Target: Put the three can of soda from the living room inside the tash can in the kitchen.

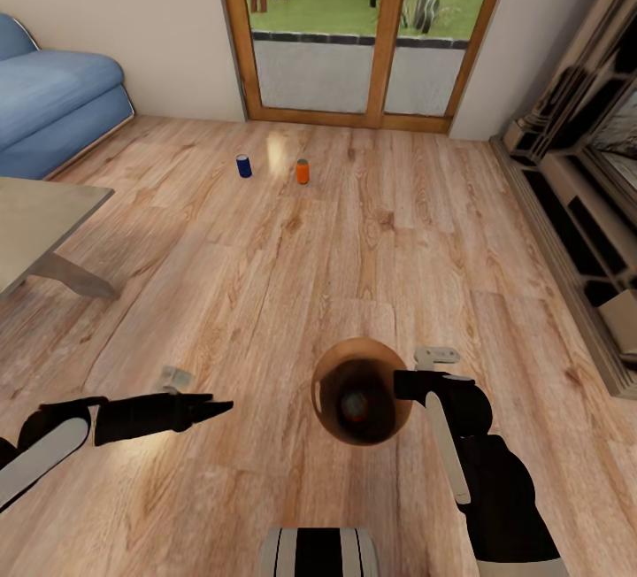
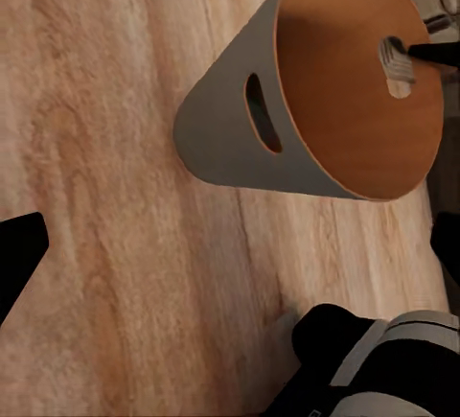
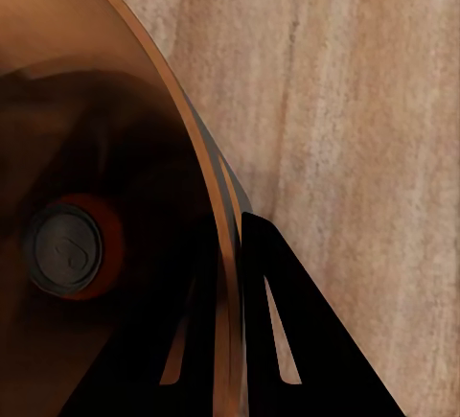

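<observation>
While the right gripper (image 1: 400, 385) clamps its jaws on the rim of the tash can (image 1: 332, 382), one finger inside and one outside the wall, the bin hangs above the wood-plank floor (image 1: 265, 294) with an orange-red soda can (image 3: 72, 249) lying at its bottom. The left gripper (image 1: 217, 406) hovers beside it over the floor, touching nothing, its jaws apart in the wrist view. Well away, near the glass doors (image 1: 354, 28), a dark blue can (image 1: 243, 165) and an orange can (image 1: 303, 172) stand upright on the floor, apart from each other.
</observation>
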Controlling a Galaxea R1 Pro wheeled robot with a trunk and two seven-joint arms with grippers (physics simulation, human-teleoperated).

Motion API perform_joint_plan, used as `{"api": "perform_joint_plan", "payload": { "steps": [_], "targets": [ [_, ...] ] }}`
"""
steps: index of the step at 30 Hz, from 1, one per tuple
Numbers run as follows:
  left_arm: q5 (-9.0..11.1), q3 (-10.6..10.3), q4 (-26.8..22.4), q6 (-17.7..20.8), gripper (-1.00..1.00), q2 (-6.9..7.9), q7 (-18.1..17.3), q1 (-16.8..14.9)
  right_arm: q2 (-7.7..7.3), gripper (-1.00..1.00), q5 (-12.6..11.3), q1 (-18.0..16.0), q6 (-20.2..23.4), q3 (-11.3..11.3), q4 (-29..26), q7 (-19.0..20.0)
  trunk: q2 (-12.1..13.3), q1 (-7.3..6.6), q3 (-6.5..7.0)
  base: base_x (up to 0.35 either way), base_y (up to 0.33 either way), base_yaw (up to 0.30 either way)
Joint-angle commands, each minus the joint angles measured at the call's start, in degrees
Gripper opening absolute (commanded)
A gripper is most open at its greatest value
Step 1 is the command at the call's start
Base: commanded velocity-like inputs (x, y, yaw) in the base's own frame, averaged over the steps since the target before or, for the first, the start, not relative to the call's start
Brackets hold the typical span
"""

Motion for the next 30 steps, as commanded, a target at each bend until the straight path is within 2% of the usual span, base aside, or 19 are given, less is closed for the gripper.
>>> {"api": "perform_joint_plan", "payload": {
  "steps": [1,4,7,10,30],
  "targets": [
    [-1.2,-0.1,0.1,-0.2,1.0,-0.75,0.1,0.0,0.01,-1.0,-0.7,0.0,0.0,0.0,0.0,0.2,0.0,-0.01,0.0,0.0,0.0,0.0],
    [-2.8,-0.2,0.3,-0.6,1.0,-2.42,0.3,0.0,0.01,-1.0,-0.7,0.0,0.0,0.0,0.0,0.1,0.0,-0.01,0.0,0.0,0.0,0.0],
    [-3.3,-0.2,0.4,-2.3,1.0,-4.11,0.3,0.0,0.01,-1.0,-0.7,0.0,0.0,0.1,0.0,0.0,0.0,-0.01,0.0,0.0,0.0,0.0],
    [-3.4,-0.1,0.3,-2.3,1.0,-5.01,0.0,0.0,0.01,-1.0,-0.6,0.0,0.0,0.0,0.0,0.0,0.0,-0.01,0.0,0.0,0.0,0.0],
    [-3.3,-0.2,-0.2,-1.7,1.0,-5.11,-0.3,0.0,0.01,-1.0,-0.7,0.0,0.0,0.0,0.0,0.1,0.0,-0.01,0.26,0.0,0.0,0.0]
  ]
}}
